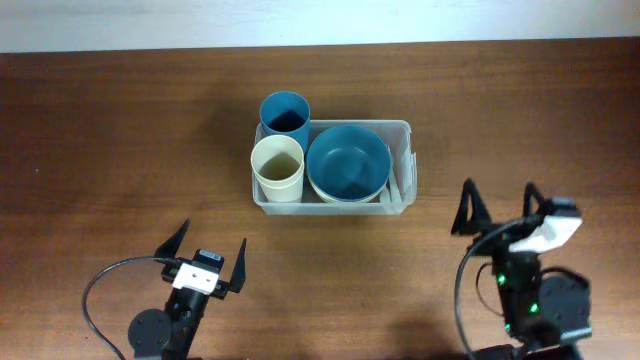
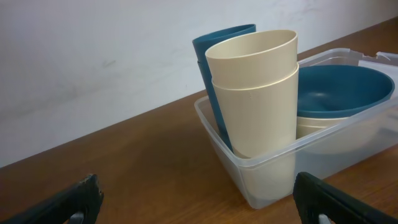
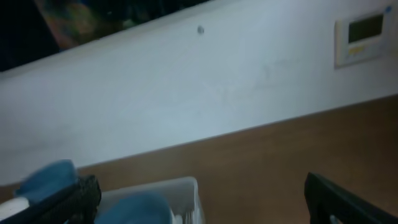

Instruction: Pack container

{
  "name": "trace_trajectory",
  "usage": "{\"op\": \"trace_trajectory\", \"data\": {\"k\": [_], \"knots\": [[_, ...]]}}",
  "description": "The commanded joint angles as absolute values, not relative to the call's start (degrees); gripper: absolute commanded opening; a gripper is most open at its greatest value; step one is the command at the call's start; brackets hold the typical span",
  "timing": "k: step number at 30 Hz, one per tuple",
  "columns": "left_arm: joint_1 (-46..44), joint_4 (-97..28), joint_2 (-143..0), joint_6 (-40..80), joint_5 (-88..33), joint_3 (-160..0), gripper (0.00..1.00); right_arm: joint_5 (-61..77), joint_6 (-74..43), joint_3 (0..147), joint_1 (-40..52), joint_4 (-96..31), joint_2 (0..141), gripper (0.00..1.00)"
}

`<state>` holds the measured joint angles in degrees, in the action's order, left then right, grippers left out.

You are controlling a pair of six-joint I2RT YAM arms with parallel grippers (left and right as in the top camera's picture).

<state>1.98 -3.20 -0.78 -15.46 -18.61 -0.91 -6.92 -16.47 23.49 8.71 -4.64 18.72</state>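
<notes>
The clear plastic container point(image 1: 402, 130) stands at the table's middle. It holds two stacked blue cups point(image 1: 285, 112), two stacked cream cups point(image 1: 277, 166) and a blue bowl point(image 1: 348, 162) stacked on a cream bowl, with white utensils at its right end. In the left wrist view the container point(image 2: 267, 171) is close ahead with the cream cups point(image 2: 255, 93) in front. My left gripper point(image 1: 209, 258) is open and empty, near the front edge, below the container. My right gripper point(image 1: 500, 205) is open and empty, to the container's lower right. The right wrist view shows the container's corner point(image 3: 186, 190), blurred.
The brown wooden table point(image 1: 120, 150) runs to a pale wall at the back point(image 1: 320, 20). A wall panel with a small display point(image 3: 362, 37) shows in the right wrist view. Black cables loop by both arm bases.
</notes>
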Motion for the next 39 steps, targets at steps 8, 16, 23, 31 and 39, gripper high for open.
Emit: {"op": "trace_trajectory", "data": {"k": [8,16,23,31,39], "knots": [[2.3,-3.3,-0.3,-16.0,-18.0,-0.5,1.0,-1.9,-16.3,6.9,8.2,0.5,6.7,0.99],[2.3,-3.3,-0.3,-16.0,-18.0,-0.5,1.0,-1.9,-16.3,1.6,8.2,0.5,6.2,0.99],[2.3,-3.3,-0.3,-16.0,-18.0,-0.5,1.0,-1.9,-16.3,0.3,8.2,-3.3,3.2,0.99],[2.3,-3.3,-0.3,-16.0,-18.0,-0.5,1.0,-1.9,-15.4,0.3,8.2,-4.6,0.2,0.99],[2.3,-3.3,-0.3,-16.0,-18.0,-0.5,1.0,-1.9,-15.4,0.3,8.2,-4.5,0.2,0.99]]}}
